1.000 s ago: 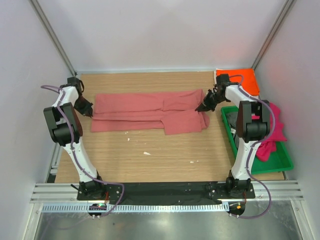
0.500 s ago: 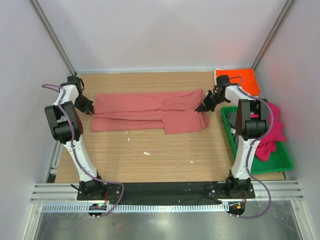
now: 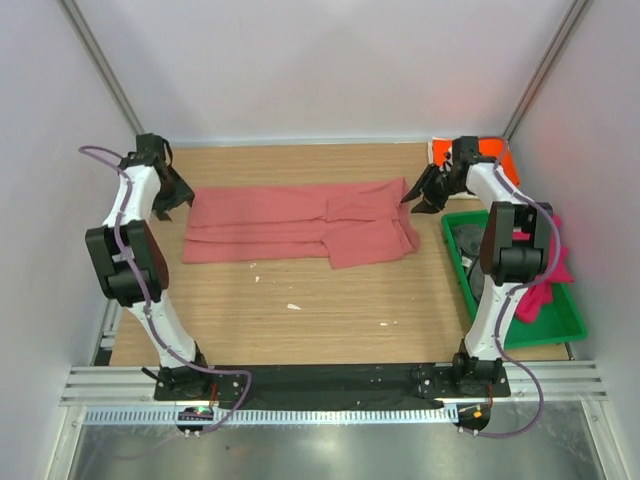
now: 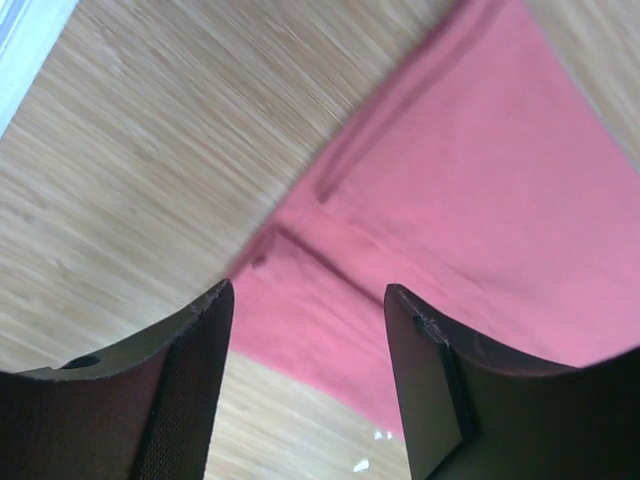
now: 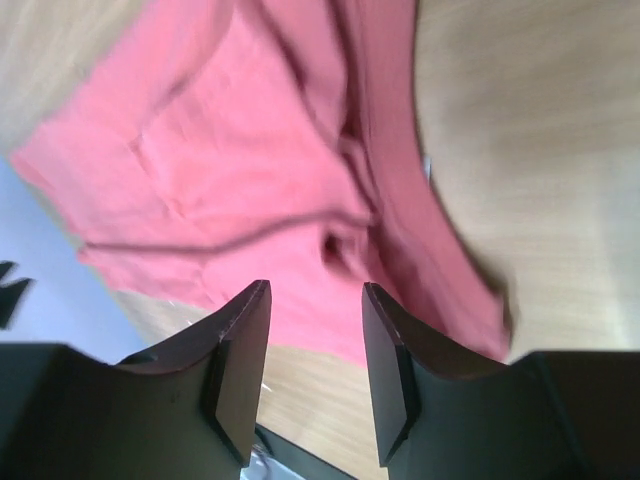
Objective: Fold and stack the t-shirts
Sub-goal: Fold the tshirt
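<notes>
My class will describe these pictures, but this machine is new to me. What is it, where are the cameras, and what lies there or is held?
Two robot arms stand at the near edge of a wooden table. One picture looks down from above; the other two come from wrist cameras, so the dark shapes are fingers. The left hand and right hand are open, holding nothing, at either end of a folded salmon-red cloth t-shirt. A bright orange cloth shirt lies far right; a green plastic tray holds a magenta cloth shirt.

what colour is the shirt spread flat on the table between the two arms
The shirt is a plain dusty salmon-red with no pattern. The top external view shows it best.
</notes>
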Action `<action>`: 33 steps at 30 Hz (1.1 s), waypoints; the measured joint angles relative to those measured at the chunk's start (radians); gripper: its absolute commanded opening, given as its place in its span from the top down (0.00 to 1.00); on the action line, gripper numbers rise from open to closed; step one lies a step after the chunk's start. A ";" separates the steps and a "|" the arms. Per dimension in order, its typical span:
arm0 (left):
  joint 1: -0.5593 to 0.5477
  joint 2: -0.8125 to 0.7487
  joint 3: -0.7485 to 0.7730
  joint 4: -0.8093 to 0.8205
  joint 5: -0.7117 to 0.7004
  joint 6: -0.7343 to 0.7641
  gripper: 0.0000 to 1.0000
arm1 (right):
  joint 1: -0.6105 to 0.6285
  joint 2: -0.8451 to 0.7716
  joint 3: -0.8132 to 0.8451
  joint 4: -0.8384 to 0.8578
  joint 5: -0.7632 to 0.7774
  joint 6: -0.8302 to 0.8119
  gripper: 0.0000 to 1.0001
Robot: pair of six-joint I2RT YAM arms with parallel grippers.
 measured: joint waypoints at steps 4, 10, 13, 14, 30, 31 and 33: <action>-0.064 -0.163 -0.129 0.063 0.055 0.010 0.45 | 0.051 -0.155 -0.104 -0.055 0.065 -0.069 0.50; -0.165 -0.208 -0.345 0.159 0.217 0.004 0.55 | 0.128 -0.386 -0.399 -0.041 0.082 -0.098 0.49; -0.179 -0.200 -0.413 0.162 0.257 0.005 0.56 | 0.127 -0.400 -0.497 -0.021 0.095 -0.108 0.50; -0.178 -0.200 -0.422 0.159 0.262 0.007 0.57 | 0.127 -0.399 -0.520 -0.013 0.103 -0.111 0.50; -0.206 -0.209 -0.440 0.216 0.378 -0.009 0.53 | 0.128 -0.325 -0.587 0.148 0.142 -0.136 0.55; -0.214 -0.214 -0.451 0.224 0.385 -0.015 0.53 | 0.128 -0.317 -0.583 0.151 0.142 -0.136 0.57; -0.231 -0.219 -0.463 0.226 0.396 -0.018 0.57 | 0.128 -0.307 -0.575 0.158 0.141 -0.135 0.59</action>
